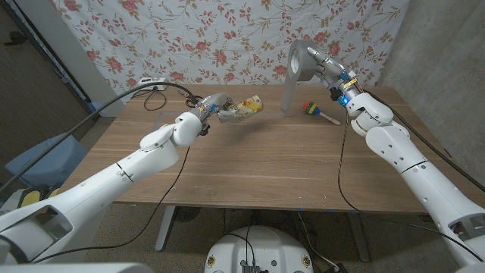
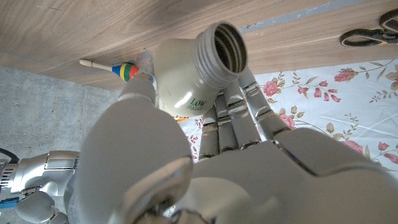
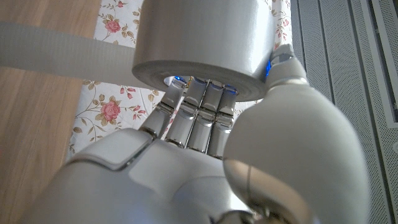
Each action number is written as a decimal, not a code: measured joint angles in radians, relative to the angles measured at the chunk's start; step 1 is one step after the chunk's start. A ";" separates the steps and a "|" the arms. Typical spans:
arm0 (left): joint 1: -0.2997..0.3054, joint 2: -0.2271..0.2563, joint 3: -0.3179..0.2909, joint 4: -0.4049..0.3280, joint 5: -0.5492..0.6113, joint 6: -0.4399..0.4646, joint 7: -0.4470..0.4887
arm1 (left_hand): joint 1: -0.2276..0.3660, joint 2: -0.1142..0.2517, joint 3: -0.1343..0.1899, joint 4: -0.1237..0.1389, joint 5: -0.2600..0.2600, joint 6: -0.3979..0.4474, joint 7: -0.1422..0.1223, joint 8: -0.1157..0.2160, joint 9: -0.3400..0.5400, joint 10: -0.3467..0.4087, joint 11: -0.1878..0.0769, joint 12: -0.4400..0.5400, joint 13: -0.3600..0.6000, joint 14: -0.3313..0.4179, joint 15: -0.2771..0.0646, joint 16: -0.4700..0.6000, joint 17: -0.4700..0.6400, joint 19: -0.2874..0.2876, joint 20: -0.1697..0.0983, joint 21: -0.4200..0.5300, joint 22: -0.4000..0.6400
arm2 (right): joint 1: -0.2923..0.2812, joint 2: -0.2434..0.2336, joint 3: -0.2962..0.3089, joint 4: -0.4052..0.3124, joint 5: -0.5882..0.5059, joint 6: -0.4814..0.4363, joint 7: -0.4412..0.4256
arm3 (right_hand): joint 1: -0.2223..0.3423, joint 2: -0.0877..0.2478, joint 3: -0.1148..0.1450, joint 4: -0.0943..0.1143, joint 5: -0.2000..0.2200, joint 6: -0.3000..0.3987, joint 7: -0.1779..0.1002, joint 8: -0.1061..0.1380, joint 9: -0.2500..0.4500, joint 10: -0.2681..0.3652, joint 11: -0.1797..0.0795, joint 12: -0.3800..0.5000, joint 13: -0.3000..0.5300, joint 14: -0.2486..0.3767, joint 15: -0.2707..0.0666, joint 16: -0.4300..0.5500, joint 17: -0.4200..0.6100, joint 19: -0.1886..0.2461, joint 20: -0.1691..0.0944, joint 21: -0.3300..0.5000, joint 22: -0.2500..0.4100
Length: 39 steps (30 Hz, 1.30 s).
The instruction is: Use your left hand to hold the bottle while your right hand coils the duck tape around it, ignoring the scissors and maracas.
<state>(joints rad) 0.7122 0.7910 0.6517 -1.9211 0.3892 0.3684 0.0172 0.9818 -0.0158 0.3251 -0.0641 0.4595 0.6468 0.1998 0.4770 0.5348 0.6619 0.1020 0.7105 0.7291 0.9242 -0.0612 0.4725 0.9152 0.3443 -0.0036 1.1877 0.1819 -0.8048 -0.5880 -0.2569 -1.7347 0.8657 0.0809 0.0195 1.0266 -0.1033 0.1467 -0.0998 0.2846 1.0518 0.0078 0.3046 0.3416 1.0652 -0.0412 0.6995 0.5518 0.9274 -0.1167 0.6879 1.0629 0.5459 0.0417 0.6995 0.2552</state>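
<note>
Bottle (image 1: 244, 108): being held above the table's far left-centre, lying tilted on its side; in the left wrist view its open threaded neck (image 2: 220, 45) is pointing away from the palm, cap off, label partly readable.
Left hand (image 1: 213, 107): gripping the bottle, fingers (image 2: 244, 104) wrapping one side and the thumb pressing the other.
Duck tape roll (image 1: 301, 59): grey, being held up in the air over the table's far right.
Tape strip (image 1: 286, 95): hanging down from the roll toward the tabletop; whether its end is touching the wood, cannot tell.
Right hand (image 1: 326, 70): holding the roll, fingers (image 3: 198, 106) reaching into its core, thumb lying against the outer face.
Maraca (image 1: 317, 111): lying on the table just beside the strip.
Scissors (image 2: 369, 36): lying on the table (image 1: 258, 163), well apart from the bottle.
</note>
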 measured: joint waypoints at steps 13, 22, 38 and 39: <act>-0.041 -0.031 0.017 0.019 -0.043 -0.028 -0.047 | 0.005 -0.005 -0.003 0.003 0.000 0.005 -0.001 -0.003 0.001 0.000 0.000 0.008 0.000 0.002 0.002 0.000 0.003 0.000 0.000 0.000 0.000 | 0.040 0.036 -0.026 0.015 -0.016 0.020 -0.008 | -0.002 0.002 0.001 0.001 -0.006 0.000 0.000 -0.003 0.000 0.000 0.000 0.000 0.002 0.000 0.000 -0.004 0.005 -0.005 -0.005 0.010 -0.005; -0.082 -0.063 0.042 0.065 -0.080 -0.069 -0.090 | 0.005 -0.005 -0.003 0.003 0.000 0.006 -0.001 -0.007 0.006 0.000 0.000 0.008 0.000 0.006 0.001 0.000 0.008 0.000 0.000 0.000 0.000 | 0.071 0.055 -0.050 0.013 -0.016 0.033 0.024 | -0.004 0.004 0.001 0.001 -0.014 0.000 0.000 -0.006 0.005 0.000 0.000 0.000 0.002 0.000 0.000 -0.004 0.009 -0.005 -0.005 0.023 -0.005; -0.142 -0.112 0.075 0.167 -0.116 -0.131 -0.110 | 0.009 -0.009 -0.005 0.005 0.002 0.013 -0.001 -0.012 0.006 0.005 -0.001 0.007 0.000 0.011 0.004 0.000 0.014 0.000 0.000 0.000 0.000 | 0.111 0.070 -0.087 -0.001 -0.012 0.020 0.065 | -0.005 0.005 0.001 0.001 -0.021 0.000 -0.001 -0.011 0.005 0.000 0.000 -0.003 0.002 0.000 0.000 -0.010 0.014 -0.011 -0.011 0.037 -0.009; -0.144 -0.114 0.076 0.174 -0.119 -0.137 -0.111 | 0.009 -0.009 -0.005 0.005 0.018 0.013 -0.001 -0.012 0.006 0.007 0.000 0.007 0.000 0.010 0.003 0.000 0.014 0.000 0.000 0.000 0.001 | 0.113 0.071 -0.088 -0.001 -0.012 0.018 0.066 | -0.007 0.007 0.001 0.001 -0.021 0.000 -0.001 -0.011 0.004 0.000 0.000 -0.003 0.001 0.000 0.000 -0.010 0.014 -0.011 -0.011 0.037 -0.009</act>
<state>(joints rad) 0.5678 0.6770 0.7281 -1.7475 0.2707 0.2316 -0.0935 0.9913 -0.0252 0.3197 -0.0587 0.4774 0.6596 0.1985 0.4654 0.5403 0.6691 0.1022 0.7173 0.7291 0.9346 -0.0578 0.4726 0.9291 0.3443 -0.0036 1.1877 0.1826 -0.6920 -0.5175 -0.3447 -1.7356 0.8541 0.0990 0.0859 1.0196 -0.0963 0.1481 -0.0985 0.2631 1.0522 0.0071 0.2933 0.3460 1.0651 -0.0413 0.6970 0.5533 0.9274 -0.1167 0.6774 1.0768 0.5352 0.0310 0.7361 0.2461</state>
